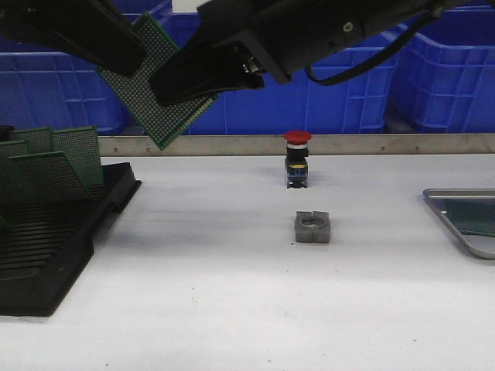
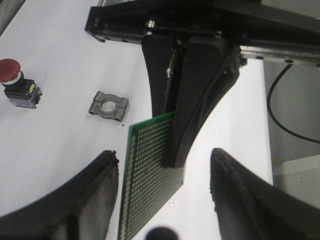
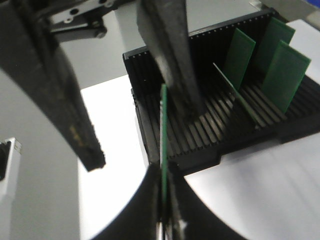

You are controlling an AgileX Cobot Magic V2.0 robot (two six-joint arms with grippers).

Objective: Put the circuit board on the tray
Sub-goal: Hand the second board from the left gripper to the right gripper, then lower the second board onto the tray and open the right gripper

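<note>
The green circuit board [image 1: 147,97] hangs tilted in the air at the upper left, above the table. My right gripper [image 1: 166,86] is shut on its one edge; the right wrist view shows the board edge-on [image 3: 163,125] pinched between the shut jaws [image 3: 164,172]. My left gripper [image 2: 165,157] is open, its fingers standing apart on either side of the board [image 2: 147,170] without touching it. It reaches in from the upper left in the front view [image 1: 139,58]. The grey tray [image 1: 456,224] lies at the table's right edge, far from the board.
A black slotted rack [image 1: 46,247] with several green boards [image 1: 58,154] stands at the left, below the held board. A red push button [image 1: 297,158] and a grey metal clamp [image 1: 312,226] sit mid-table. Blue crates [image 1: 348,93] line the back. A green board [image 1: 476,216] lies in the tray.
</note>
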